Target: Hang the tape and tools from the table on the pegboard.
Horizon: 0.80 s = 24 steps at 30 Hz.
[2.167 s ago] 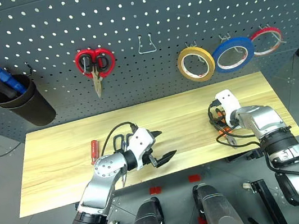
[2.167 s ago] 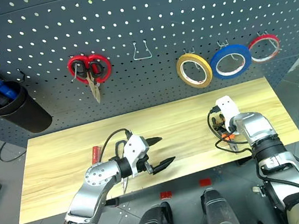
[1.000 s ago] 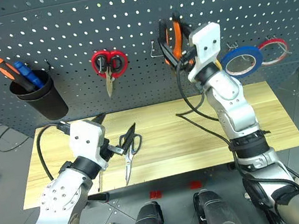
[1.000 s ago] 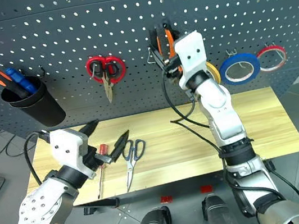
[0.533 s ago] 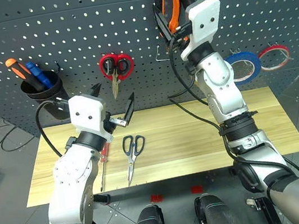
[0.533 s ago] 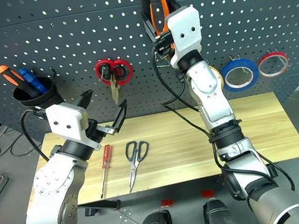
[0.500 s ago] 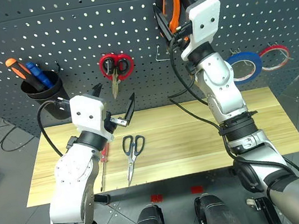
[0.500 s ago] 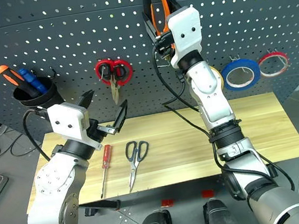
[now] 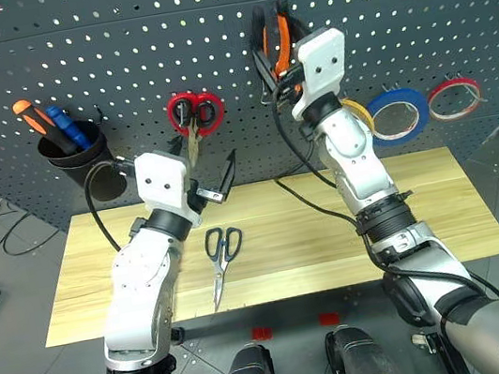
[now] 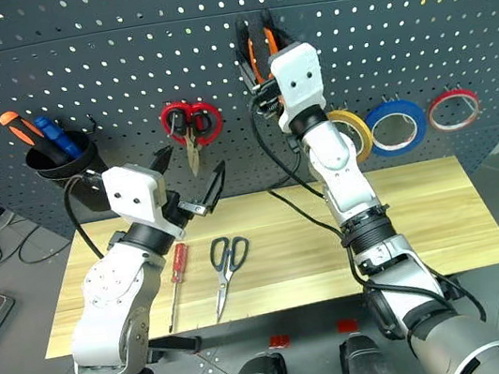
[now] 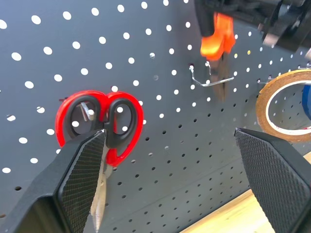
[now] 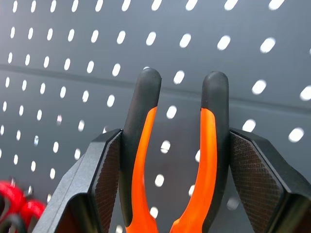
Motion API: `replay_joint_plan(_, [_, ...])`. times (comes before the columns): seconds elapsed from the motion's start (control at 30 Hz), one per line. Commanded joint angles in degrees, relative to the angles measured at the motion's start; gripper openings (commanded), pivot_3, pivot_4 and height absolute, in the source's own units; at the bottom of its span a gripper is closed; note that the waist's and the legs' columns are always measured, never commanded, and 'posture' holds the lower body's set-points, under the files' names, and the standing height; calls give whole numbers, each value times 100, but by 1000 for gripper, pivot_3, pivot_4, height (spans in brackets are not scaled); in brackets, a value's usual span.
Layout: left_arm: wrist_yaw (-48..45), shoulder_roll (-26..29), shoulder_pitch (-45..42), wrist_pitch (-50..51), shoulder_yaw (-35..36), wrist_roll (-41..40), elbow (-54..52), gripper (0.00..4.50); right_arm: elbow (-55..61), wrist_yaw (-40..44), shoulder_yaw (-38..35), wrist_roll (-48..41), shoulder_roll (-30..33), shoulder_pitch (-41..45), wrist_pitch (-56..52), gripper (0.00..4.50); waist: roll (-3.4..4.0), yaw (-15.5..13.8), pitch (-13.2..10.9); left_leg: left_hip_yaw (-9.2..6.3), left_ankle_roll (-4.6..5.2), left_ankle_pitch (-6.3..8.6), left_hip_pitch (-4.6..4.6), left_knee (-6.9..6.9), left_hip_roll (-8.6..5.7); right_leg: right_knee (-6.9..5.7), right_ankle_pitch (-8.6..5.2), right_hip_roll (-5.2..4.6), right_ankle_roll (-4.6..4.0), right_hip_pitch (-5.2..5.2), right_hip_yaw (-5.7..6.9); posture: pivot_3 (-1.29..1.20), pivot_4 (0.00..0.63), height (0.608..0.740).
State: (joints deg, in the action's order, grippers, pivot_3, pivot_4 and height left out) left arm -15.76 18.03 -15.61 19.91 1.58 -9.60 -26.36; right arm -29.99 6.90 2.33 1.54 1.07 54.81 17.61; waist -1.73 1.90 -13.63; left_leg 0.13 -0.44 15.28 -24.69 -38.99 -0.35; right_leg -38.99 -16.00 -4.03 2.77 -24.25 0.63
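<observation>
Left eye view: the pegboard (image 9: 66,45) covers the upper half of the frame and the wooden desk (image 9: 442,204) crosses the middle. The right gripper (image 9: 274,31) is raised at top centre against the board, its jaws clamped on the handles of the orange-and-black pliers (image 9: 277,26), just above a bare wire hook (image 9: 266,97). The left gripper (image 9: 205,177) hangs left of centre above the desk with its jaws wide apart and nothing between them. Below it the dark-handled scissors (image 9: 219,258) lie on the desk. At upper left a black cup (image 9: 79,162) holds an orange-handled and a blue-handled tool. Red-handled scissors (image 9: 193,115) hang left of the pliers; to the right hang the yellow ring (image 9: 360,114), the blue tape (image 9: 399,114) and the thin red ring (image 9: 454,96).

Right eye view: the red-handled screwdriver (image 10: 176,276) shows on the desk just left of the scissors; in the left eye view the left arm covers it.

Left wrist view: between the spread black fingers (image 11: 80,182), the red-handled scissors hang at left, and at upper right the pliers' nose (image 11: 221,73) hangs over the wire hook, apart from or touching it I cannot tell. The yellow ring sits at the right edge.

Right wrist view: both fingers (image 12: 104,179) press the outer sides of the two pliers handles, the board close behind.
</observation>
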Motion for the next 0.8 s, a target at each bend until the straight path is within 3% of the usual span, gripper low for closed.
replay_joint_plan(0.03, [-41,4,-69,-173,-10,47,-68,4500,-108,-80,54,154,20,-5,217,3001,0,0,3,0,0,0,0,0,0,0,0,0,0,0,0,-29,174,740])
replay_joint_plan(0.23, [-95,65,-33,-138,51,25,-77,4500,-427,14,136,315,127,-117,192,3001,0,-2,39,-2,0,0,7,1,-1,1,0,0,0,8,0,-27,186,740])
replay_joint_plan(0.3, [-96,58,-22,-122,53,22,-95,4500,-420,27,131,304,141,-121,194,3722,-2,-5,43,-2,0,0,14,0,-2,1,0,0,0,15,0,-30,190,740])
replay_joint_plan(0.4, [-100,31,-10,-77,19,18,-139,4500,-378,56,114,286,158,-137,193,4457,-1,-4,43,-1,1,0,17,0,-2,0,0,0,0,16,-2,-32,193,740])
replay_joint_plan(0.8, [-185,61,-19,-48,12,-32,-104,4500,14,171,-6,75,220,-307,31,4457,-1,6,42,0,1,1,16,1,0,0,0,-1,0,13,-5,-42,197,740])
